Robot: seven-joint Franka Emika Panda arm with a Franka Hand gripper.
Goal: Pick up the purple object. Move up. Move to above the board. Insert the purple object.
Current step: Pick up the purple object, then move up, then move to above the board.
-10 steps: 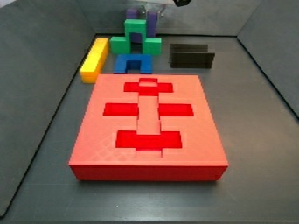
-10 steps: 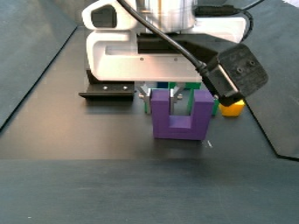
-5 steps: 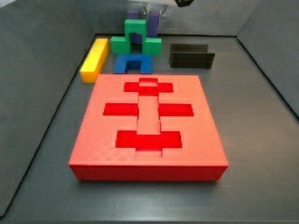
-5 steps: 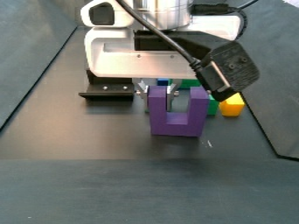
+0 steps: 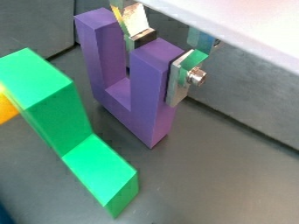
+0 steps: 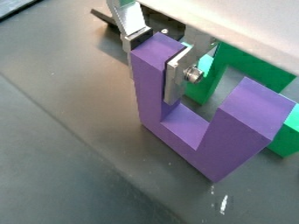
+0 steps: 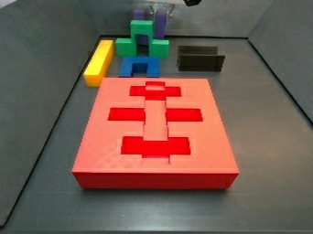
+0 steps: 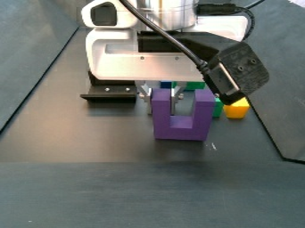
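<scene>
The board is lying nearest in a side view. Behind it, the blue block, green block and yellow block are standing together. The purple object is sitting on the floor at the back, and the gripper is clamping one of its arms between narrow fingers.

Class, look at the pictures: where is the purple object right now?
The purple object stands on the dark floor beyond the board, beside the green block, with the hand straddling one of its upright arms.
</scene>
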